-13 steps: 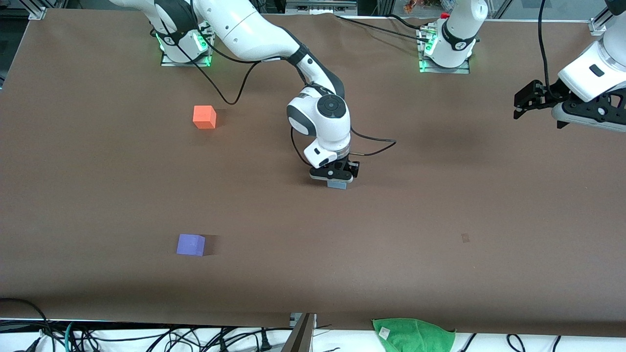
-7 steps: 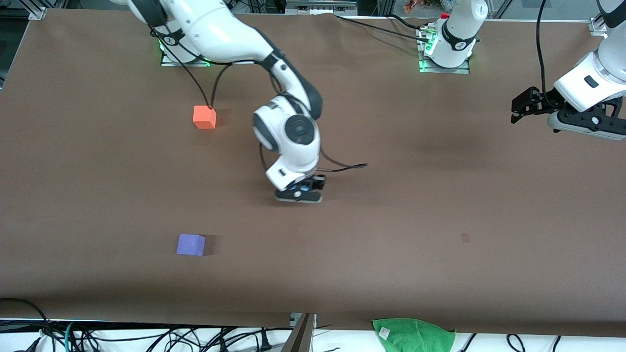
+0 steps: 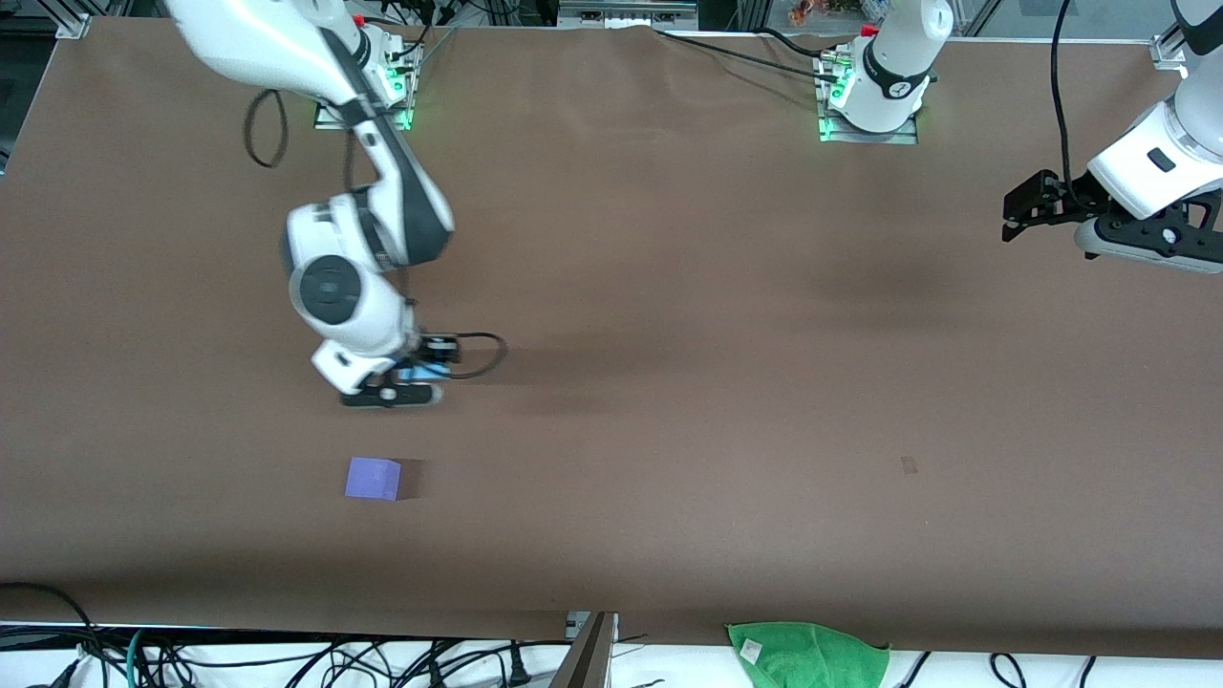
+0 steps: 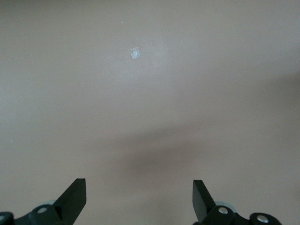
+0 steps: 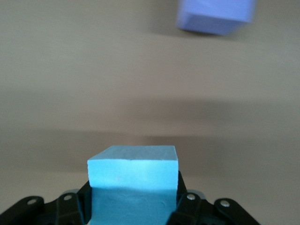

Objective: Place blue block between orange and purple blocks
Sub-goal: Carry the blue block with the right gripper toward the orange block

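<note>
One blue block (image 5: 133, 180) sat pinched in the right gripper (image 3: 396, 387) above the table (image 3: 726, 401), near the purple block (image 3: 373, 478). Released too soon, it could land off-line. Left gripper (image 4: 139, 201) waited, spread.

White arms (image 3: 373, 191) with dark joint bands, black tools (image 3: 392, 394), black cables, round grey caps, green-lit bases (image 3: 869, 119)

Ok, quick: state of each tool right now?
Left tool: open, holding nothing, waiting.
Right tool: closed on the blue block, near the purple block.
</note>
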Robot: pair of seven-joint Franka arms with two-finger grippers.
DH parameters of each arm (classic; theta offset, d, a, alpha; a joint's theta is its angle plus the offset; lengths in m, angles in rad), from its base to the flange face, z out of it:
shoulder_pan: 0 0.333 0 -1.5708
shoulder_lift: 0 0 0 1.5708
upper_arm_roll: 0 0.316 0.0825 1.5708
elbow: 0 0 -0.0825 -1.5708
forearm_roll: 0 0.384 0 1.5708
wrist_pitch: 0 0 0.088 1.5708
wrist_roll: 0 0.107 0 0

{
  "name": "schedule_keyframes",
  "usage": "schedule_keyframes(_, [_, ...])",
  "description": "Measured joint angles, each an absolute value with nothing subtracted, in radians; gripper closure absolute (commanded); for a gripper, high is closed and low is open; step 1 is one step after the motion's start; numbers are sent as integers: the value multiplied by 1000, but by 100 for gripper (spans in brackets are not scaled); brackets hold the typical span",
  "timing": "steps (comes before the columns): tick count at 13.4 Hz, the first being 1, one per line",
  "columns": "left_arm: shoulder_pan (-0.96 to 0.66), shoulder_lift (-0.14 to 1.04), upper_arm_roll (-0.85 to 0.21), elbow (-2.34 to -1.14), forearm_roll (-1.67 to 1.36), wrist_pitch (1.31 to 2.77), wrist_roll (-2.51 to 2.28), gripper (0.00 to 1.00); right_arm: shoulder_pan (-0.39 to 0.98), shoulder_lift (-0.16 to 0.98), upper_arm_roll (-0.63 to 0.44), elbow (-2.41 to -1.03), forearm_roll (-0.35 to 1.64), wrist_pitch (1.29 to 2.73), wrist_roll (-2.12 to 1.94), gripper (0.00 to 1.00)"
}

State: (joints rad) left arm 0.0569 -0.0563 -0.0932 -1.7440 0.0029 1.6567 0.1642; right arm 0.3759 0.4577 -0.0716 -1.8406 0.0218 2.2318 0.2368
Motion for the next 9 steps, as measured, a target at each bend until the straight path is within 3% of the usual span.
schedule_keyframes(4, [60, -56, -93, -1744, 3, 1656, 164, 0, 333, 419, -70, -2060, 28, 2437, 184, 61])
schedule_keyframes(9, [60, -55, -95, -1740, 3, 1656, 164, 0, 327, 416, -69, -2105, 47, 2491, 183, 57])
